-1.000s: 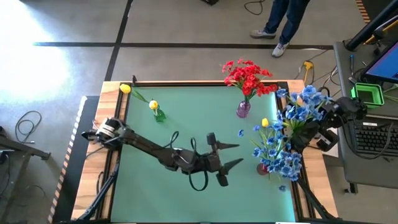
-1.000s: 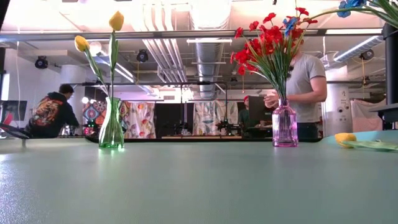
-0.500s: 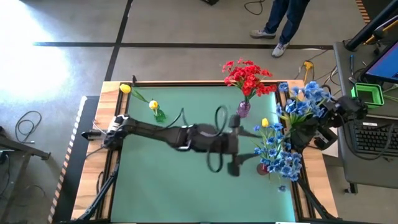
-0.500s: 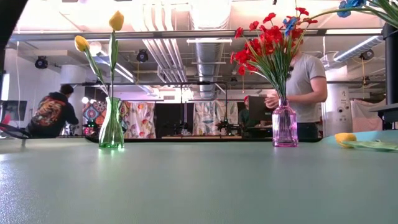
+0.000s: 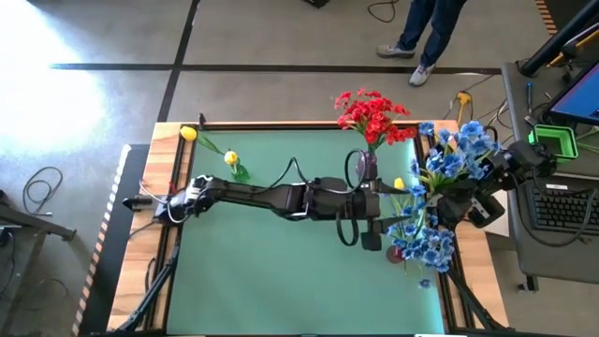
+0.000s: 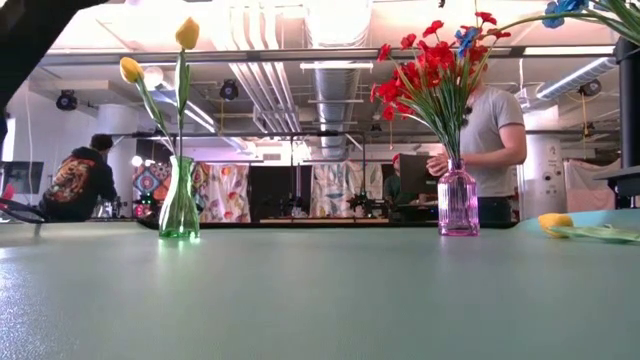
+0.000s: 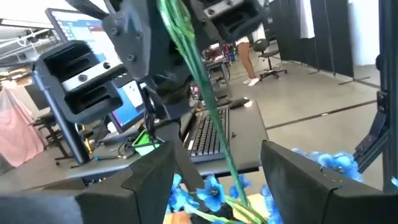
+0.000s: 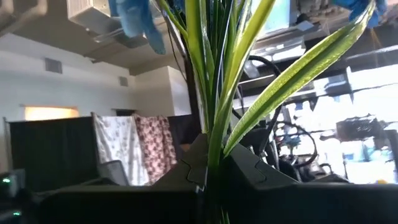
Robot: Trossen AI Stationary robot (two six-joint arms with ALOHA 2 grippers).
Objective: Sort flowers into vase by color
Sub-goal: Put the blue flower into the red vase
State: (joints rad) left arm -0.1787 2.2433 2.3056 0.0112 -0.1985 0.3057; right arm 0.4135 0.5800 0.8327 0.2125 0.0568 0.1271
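My right gripper (image 5: 447, 199) at the table's right edge is shut on a bunch of blue flowers (image 5: 459, 154). My left gripper (image 5: 380, 215) reaches level across the table to that bunch. It is open, and its fingers stand on either side of the green stems (image 7: 214, 118) without clear touch. More blue flowers (image 5: 416, 234) stand in a dark red vase (image 5: 396, 251) beside it. Red flowers (image 5: 372, 114) stand in a purple vase (image 6: 458, 205). Two yellow flowers (image 6: 186, 35) stand in a green vase (image 6: 179, 205). Another yellow flower (image 5: 400, 184) lies on the table. My right gripper pinches several green stems of the blue flowers (image 8: 210, 152) together between its two fingers (image 8: 249, 168). It comes from the table's right edge, slanting upward. The bunch is lifted clear of the table, and its leaves and blossoms fan out beyond the fingers.
The green mat (image 5: 262, 271) lies bare at its middle and near side. A desk with a keyboard (image 5: 562, 201) stands past the right edge. A person (image 6: 492, 140) stands behind the purple vase, and another sits at the far left of the room.
My left gripper has swung from the mat's middle toward the right edge and upward, levelling out, until its open fingers stand around the blue bunch's stems. My right gripper has risen slightly with the bunch.
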